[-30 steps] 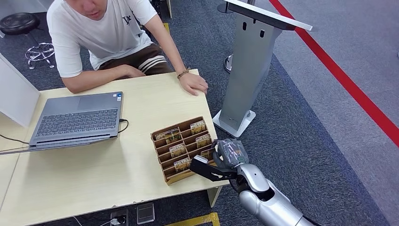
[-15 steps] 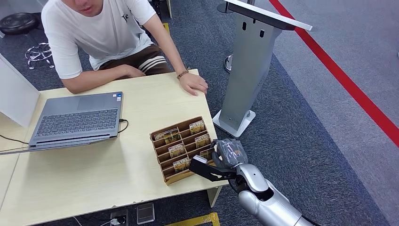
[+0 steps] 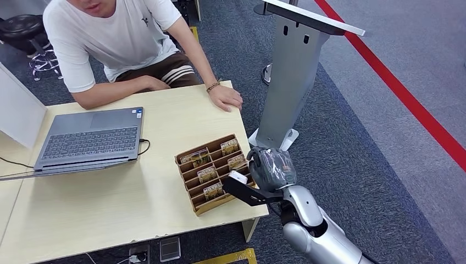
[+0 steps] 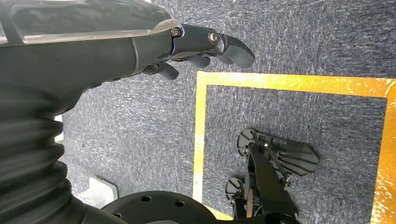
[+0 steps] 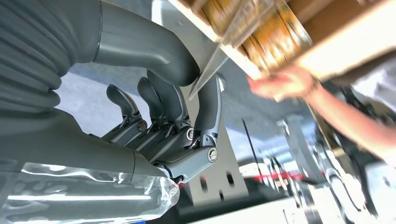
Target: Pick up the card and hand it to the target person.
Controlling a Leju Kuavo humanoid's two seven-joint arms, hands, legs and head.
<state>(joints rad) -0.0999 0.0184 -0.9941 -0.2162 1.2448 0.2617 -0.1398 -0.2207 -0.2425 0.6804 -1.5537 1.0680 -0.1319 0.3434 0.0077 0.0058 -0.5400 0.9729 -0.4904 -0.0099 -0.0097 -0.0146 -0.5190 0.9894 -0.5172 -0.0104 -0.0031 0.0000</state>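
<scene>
The right hand [image 3: 258,179] sits at the near right corner of the wooden card rack [image 3: 213,172], the black bracket of its wrist camera reaching over the rack's near edge. In the right wrist view the thumb and a finger [image 5: 208,109] pinch the thin edge of a card [image 5: 243,28]; the remaining fingers are curled in beside them. The card is tilted. The picture there is blurred, so how far the card has come out of its slot cannot be told.

The left hand [image 4: 187,44] hangs over dark carpet with a yellow line; its fingers are loosely extended, slightly apart, holding nothing.

The rack stands on the light wooden table [image 3: 110,203], near the right edge, with several yellow-printed cards [image 3: 207,174] upright in its slots. Left of the rack, further back, lies an open grey laptop [image 3: 90,137] with a cable at its side. Beyond the rack, a person [image 3: 123,47] in a white shirt sits at the far side of the table, one hand [image 3: 225,98] flat on the far right corner. Right of the rack, on the floor, stands a grey metal pedestal [image 3: 291,77].
</scene>
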